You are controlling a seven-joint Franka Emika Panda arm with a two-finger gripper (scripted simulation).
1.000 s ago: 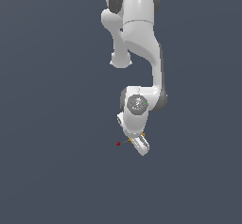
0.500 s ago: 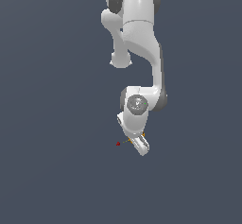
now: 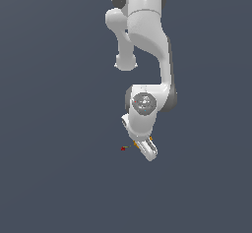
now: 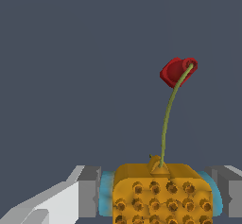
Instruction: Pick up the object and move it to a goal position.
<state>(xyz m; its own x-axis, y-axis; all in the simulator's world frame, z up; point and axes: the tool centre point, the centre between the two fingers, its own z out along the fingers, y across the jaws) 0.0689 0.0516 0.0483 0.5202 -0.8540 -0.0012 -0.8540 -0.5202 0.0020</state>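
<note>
In the wrist view the orange lumpy object with dark speckles sits between my gripper's two grey fingers, with cyan showing at both of its sides. A thin green stem rises from its top to a dark-red flower. In the exterior view the gripper points down and toward that view's right, with orange bits of the object showing beside it. The red dot to that view's left is the object's own flower. The gripper is shut on the object.
The white arm hangs down from the top of the exterior view. Around it there is only plain dark grey-blue ground.
</note>
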